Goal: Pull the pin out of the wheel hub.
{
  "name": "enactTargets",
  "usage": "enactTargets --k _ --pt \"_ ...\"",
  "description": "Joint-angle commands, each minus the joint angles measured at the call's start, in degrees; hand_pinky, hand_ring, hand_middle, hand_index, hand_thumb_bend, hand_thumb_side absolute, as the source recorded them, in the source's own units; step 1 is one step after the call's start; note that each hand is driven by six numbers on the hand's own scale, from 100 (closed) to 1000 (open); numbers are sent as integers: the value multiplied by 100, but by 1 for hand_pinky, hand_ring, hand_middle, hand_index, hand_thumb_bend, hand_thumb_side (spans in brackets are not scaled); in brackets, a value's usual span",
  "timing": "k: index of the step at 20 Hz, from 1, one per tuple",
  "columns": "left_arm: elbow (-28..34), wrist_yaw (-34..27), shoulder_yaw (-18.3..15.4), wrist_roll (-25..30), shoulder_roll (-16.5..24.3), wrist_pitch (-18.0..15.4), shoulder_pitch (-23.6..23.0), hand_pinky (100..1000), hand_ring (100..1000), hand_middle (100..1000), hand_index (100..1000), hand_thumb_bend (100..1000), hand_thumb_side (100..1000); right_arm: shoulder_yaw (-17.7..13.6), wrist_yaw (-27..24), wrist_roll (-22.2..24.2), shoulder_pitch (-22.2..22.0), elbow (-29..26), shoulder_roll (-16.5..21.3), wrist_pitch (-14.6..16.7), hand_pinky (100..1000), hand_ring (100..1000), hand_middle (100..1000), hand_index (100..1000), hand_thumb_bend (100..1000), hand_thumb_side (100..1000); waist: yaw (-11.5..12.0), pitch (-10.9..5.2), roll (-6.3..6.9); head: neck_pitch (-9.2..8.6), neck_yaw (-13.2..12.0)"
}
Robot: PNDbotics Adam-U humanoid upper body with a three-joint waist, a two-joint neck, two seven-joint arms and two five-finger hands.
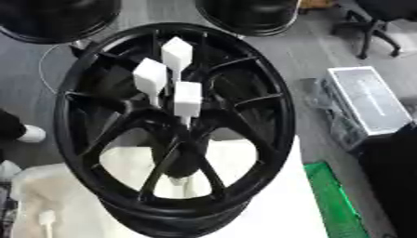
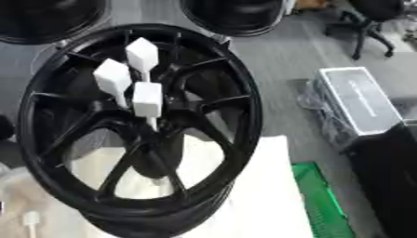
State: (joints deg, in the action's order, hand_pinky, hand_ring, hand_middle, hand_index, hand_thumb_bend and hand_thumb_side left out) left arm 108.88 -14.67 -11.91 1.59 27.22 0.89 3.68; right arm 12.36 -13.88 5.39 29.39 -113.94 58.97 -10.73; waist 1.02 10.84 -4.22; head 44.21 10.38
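A large black spoked wheel hub [image 1: 277,116] lies on a white surface and fills the middle of both views. Three white pins with blocky heads stand up from its centre: one at the back [image 1: 176,52], one to the left [image 1: 149,75] and one nearest the front [image 1: 187,98]. Their thin shafts run down into the hub's middle. Another small white pin [image 1: 46,220] lies on the white surface at the lower left, outside the rim. Neither of my hands shows in either view.
The white table surface [image 1: 269,204] carries the wheel, with a green strip [image 1: 330,195] along its right side. Two more black wheels [image 1: 244,14] sit at the back. A grey box [image 1: 366,100] lies on the floor to the right, an office chair [image 1: 371,23] beyond it.
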Motion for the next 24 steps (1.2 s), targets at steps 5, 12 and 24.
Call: enactTargets --k 5,12,24 --pt "42 -158 -64 -87 100 40 69 582 732 690 729 100 778 573 1251 624 153 -65 -56 -271 809 893 743 900 100 451 60 -134 34 -10 41" --pt "-46 -264 9 -21 46 143 175 582 731 687 724 100 796 1027 1302 1055 89 -65 -352 -581 795 902 725 899 100 573 180 -83 6 -10 55" --pt "-7 -353 74 92 26 172 305 583 729 686 722 100 789 1190 1672 1555 276 -65 -787 -1099 808 936 732 924 100 447 515 -26 4 -10 292"
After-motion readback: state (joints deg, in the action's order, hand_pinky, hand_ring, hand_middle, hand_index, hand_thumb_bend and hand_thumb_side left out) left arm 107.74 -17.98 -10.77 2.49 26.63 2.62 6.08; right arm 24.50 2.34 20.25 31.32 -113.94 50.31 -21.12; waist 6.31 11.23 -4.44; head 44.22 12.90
